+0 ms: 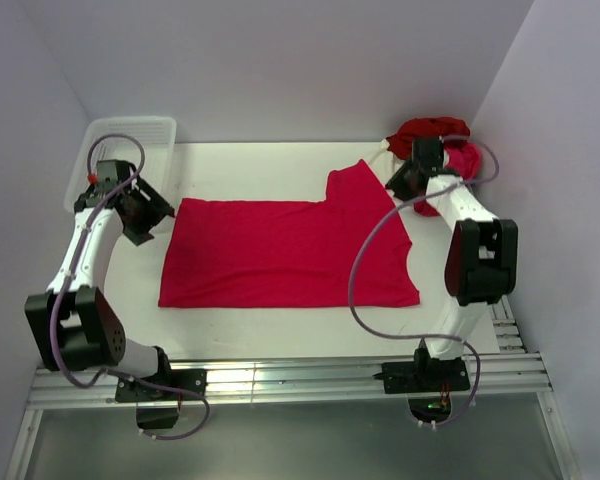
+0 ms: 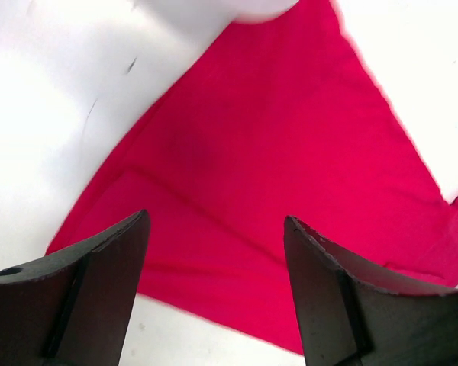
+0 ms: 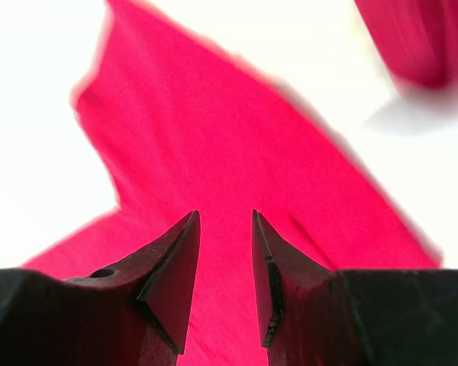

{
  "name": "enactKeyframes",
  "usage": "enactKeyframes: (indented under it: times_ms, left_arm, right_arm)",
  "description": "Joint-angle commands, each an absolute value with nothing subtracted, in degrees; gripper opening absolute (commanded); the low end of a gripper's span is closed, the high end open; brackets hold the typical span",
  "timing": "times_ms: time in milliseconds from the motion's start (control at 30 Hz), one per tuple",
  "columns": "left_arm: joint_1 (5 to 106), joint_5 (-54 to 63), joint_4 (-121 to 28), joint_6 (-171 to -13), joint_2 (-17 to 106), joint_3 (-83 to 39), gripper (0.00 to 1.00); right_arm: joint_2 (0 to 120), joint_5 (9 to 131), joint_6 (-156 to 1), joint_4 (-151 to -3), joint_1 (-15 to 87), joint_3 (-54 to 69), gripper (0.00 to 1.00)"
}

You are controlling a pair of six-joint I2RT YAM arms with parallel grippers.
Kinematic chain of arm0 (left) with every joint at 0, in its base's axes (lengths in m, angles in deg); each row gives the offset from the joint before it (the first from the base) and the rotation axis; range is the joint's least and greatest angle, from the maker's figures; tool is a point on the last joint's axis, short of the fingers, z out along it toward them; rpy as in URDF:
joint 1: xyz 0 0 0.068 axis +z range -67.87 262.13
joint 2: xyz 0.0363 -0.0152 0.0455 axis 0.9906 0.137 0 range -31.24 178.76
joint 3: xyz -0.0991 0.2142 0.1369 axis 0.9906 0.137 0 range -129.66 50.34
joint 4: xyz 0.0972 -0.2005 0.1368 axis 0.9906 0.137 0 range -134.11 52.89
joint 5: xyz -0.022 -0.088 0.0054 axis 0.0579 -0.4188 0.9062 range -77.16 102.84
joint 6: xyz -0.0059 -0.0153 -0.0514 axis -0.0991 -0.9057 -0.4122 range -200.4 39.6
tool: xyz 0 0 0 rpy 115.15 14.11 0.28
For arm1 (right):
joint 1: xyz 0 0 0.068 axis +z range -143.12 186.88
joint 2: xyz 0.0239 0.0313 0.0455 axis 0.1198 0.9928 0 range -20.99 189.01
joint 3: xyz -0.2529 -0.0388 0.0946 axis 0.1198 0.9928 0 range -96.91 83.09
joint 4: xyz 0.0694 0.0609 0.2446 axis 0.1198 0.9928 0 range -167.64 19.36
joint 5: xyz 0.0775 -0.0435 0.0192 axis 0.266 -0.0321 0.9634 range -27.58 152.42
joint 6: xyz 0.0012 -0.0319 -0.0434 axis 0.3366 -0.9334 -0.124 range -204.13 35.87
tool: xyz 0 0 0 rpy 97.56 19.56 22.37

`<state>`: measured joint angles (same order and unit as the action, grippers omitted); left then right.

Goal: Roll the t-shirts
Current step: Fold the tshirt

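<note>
We find the crimson t-shirt [image 1: 280,255] flat in the middle of the table [image 1: 280,328]. Our left gripper [image 2: 215,223] hangs over its left edge, jaws spread wide, empty. Our right gripper [image 3: 224,217] is above the far sleeve, jaws partly parted and holding nothing.

— What is seen around the work surface?
— A white table [image 1: 280,335] is enclosed on three sides by plain, pale walls: a back wall [image 1: 280,60], a left wall [image 1: 20,150] and a right wall [image 1: 570,150].
— And at the near edge?
— Aluminium rails [image 1: 300,380] are laid across the front, and a dull grey surface [image 1: 300,440] is seen below them.
— How is it lit?
— The tabletop is lit brightly and evenly; only soft shadows are cast.
</note>
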<state>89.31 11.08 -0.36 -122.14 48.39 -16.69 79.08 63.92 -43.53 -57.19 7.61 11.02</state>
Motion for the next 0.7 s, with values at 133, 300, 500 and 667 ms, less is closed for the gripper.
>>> enactKeyframes:
  times_ms: [133,300,500,667]
  left_arm:
    - [84.59,9.51,-4.9,-113.28,58.22,-29.45,0.76]
    - [79.67,10.99,-4.38,-109.41,65.25,-34.73,0.75]
    - [77.47,11.0,-3.77,-105.81,73.95,-42.46,0.75]
    - [77.29,12.58,-2.01,-105.01,81.42,-49.76,0.74]
  right_arm:
    - [92.46,67.09,-53.72,-49.26,8.02,-13.66,0.43]
    - [98.18,65.68,-58.81,-47.14,8.46,-20.53,0.57]
    - [103.37,68.75,-61.63,-48.98,8.46,-23.96,0.54]
    - [107.32,71.74,-61.19,-53.72,8.64,-26.15,0.49]
